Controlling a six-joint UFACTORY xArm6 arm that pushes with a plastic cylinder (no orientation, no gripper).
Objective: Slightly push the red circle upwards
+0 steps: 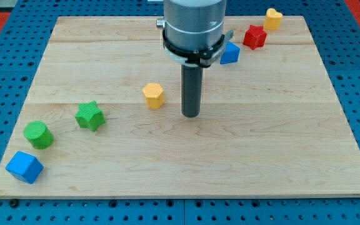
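My tip (191, 115) rests on the wooden board (261, 144) near its middle. No red circle shows in this view; the arm's grey body hides part of the board's top middle. The only red block I see is a star-like one (254, 36) at the top right, far from my tip. A yellow hexagon (153, 95) lies just left of my tip and does not touch it. A blue block (230, 54), partly hidden by the arm, lies up and right of my tip.
A yellow heart (273, 17) sits at the top right by the board's edge. A green star (90, 115), a green circle (39, 134) and a blue cube (24, 167) run in a line toward the bottom left corner.
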